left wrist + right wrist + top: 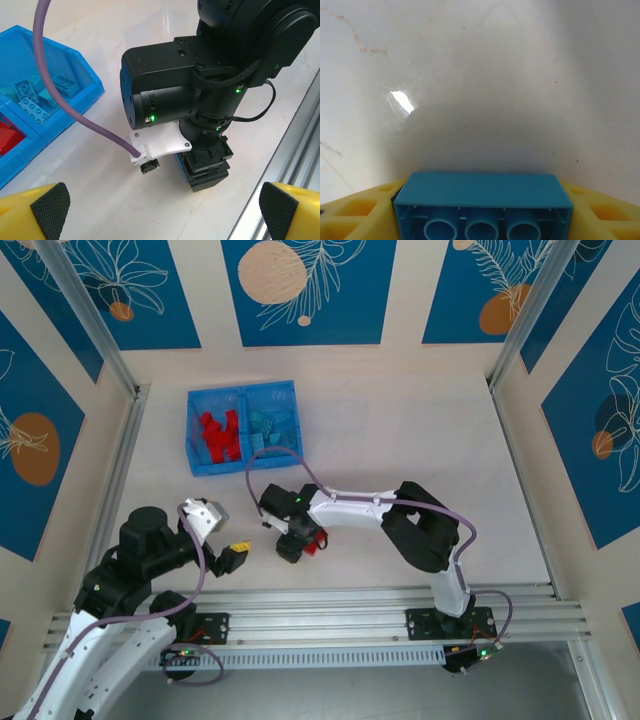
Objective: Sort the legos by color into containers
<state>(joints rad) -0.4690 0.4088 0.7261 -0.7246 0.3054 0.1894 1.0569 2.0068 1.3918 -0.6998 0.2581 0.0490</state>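
Nearest to me, a ribbed aluminium rail (330, 612) carries both arm bases. Just beyond it, the left gripper (237, 558) stands with its jaws fully apart and nothing between them. Its yellow moulded fingers (35, 210) carry matt black rubbery pads, seen at the two lower corners of the left wrist view.

It points across at the right gripper (293, 543), which hangs low over the pale, glossy, faintly veined table (420, 440). The right arm's wrist housing is smooth black with a white bracket, and a purple rubbery cable (42, 30) runs into that bracket.

In the right wrist view, that gripper's own yellow fingers (350, 212) are closed against both ends of a light teal rectangular plastic brick (482, 190). The brick's hollow underside, with three round tubes, faces the camera. Whether the brick touches the table I cannot tell. A small red piece (318, 540) sits just beside that gripper, too small to judge its shape.

Farther back and to the left, well apart from both grippers, lies the bright blue rectangular plastic tray (190, 440). It is low-walled and split by a middle wall. Its left compartment holds a heap of red bricks (217, 435), and its right compartment holds studded teal bricks (272, 427).
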